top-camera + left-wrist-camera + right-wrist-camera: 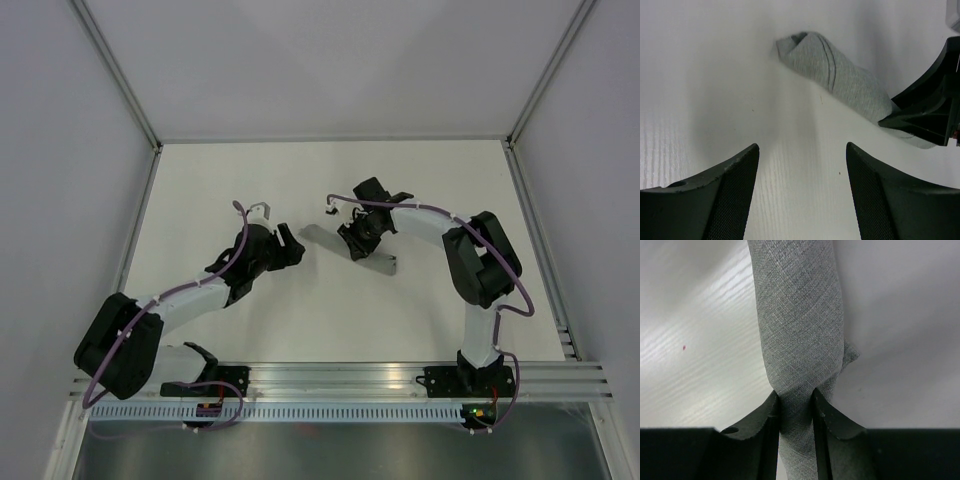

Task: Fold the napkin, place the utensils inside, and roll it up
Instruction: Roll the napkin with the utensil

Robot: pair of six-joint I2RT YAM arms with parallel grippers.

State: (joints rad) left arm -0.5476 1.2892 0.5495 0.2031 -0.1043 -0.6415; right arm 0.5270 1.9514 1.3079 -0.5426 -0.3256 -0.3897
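While the right tool (795,401) clamps the rolled napkin (800,325), the left tool (802,150) stands open.
Rolled into a grey tube, the napkin lies on the white surface (330,320); the left tool's jaws gape near one end, clear of the cloth.

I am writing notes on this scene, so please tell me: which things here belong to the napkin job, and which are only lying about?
Belongs to the job:
- napkin, grey, already rolled
- right gripper, shut on it
- left gripper, open, apart from it
- no utensils show

Not part of the job:
- white table
- metal rail at the near edge
- side walls
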